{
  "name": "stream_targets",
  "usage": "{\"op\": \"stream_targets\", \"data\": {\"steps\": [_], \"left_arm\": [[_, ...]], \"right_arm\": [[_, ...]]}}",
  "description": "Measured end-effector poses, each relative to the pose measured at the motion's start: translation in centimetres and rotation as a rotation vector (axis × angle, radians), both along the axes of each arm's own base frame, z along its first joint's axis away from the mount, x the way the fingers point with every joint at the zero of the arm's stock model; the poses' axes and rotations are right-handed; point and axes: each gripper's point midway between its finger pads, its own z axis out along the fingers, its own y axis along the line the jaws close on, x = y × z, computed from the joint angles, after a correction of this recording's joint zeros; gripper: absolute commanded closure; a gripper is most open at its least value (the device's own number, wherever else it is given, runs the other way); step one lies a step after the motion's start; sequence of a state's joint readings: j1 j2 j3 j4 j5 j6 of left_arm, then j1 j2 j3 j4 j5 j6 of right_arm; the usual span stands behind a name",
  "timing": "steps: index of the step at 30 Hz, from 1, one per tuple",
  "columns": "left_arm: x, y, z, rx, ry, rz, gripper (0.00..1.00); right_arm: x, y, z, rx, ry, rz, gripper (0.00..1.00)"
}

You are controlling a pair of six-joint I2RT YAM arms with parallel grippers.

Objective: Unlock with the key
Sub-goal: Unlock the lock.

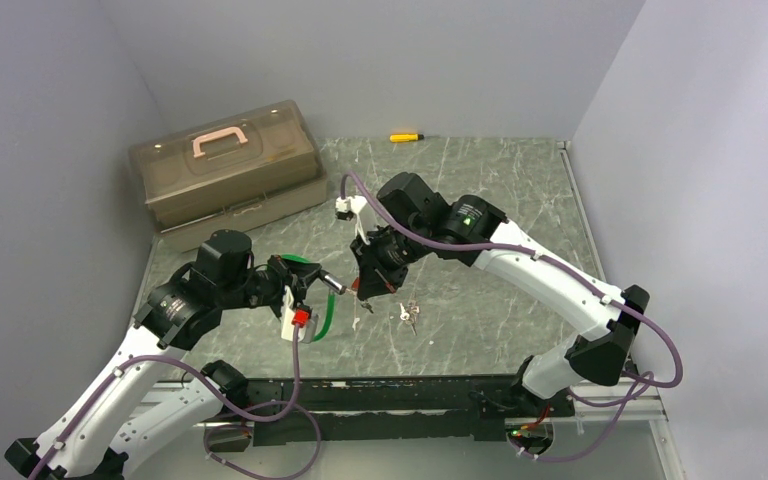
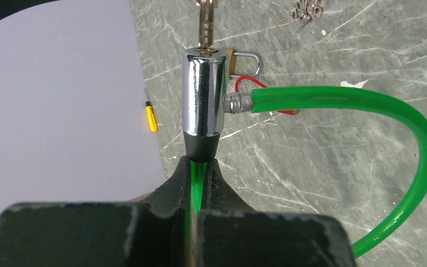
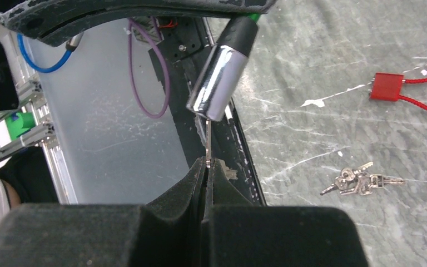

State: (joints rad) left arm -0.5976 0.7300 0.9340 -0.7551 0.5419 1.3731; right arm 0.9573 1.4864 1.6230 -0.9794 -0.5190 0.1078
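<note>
A green cable lock [image 1: 326,318] has a chrome cylinder [image 1: 332,284] held above the table. My left gripper [image 1: 306,290] is shut on the green cable [image 2: 199,183] just behind the cylinder [image 2: 203,94]; the cable loops out to the right [image 2: 367,103]. My right gripper [image 1: 365,290] is shut on a key [image 3: 208,139] whose blade enters the end of the cylinder [image 3: 219,83]. The key also shows at the cylinder's far end in the left wrist view [image 2: 205,25]. The right gripper [image 3: 207,165] pinches the key's head.
A bunch of spare keys [image 1: 409,314] lies on the table below the right gripper. A small brass padlock [image 2: 242,62] and a red cord with a red tag [image 3: 386,87] lie nearby. A brown toolbox [image 1: 225,170] stands at the back left. A yellow screwdriver [image 1: 406,137] lies at the back.
</note>
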Motion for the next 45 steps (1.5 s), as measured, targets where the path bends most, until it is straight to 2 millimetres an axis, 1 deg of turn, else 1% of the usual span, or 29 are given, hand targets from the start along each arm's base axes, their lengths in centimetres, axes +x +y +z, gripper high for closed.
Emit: {"op": "stream_targets", "data": {"steps": [6,19,22,27,33,38,45], "left_arm": [[-0.1,0.1,-0.3,0.011,0.006,0.004,1.00],[-0.1,0.1,-0.3,0.012,0.009,0.004,1.00],[-0.1,0.2,-0.4,0.016,0.012,0.012,1.00],[0.3,0.3,-0.8,0.043,0.010,0.042,1.00],[0.7,0.1,-1.1,0.082,-0.012,0.078,1.00],[1.5,0.0,-1.3,0.104,-0.019,0.148,1.00],[1.8,-0.9,-1.3,0.123,-0.042,0.220,1.00]], "right_arm": [[0.6,-0.2,-0.1,-0.006,-0.004,-0.020,1.00],[0.4,-0.2,-0.5,-0.006,0.018,-0.010,1.00],[0.6,0.0,-0.9,-0.013,0.028,-0.011,1.00],[0.8,0.2,-1.4,-0.027,0.039,-0.023,1.00],[1.2,0.3,-1.5,-0.033,0.046,-0.054,1.00],[1.8,0.4,-2.0,-0.034,0.043,-0.086,1.00],[2.8,0.6,-2.4,-0.030,0.029,-0.126,1.00]]}}
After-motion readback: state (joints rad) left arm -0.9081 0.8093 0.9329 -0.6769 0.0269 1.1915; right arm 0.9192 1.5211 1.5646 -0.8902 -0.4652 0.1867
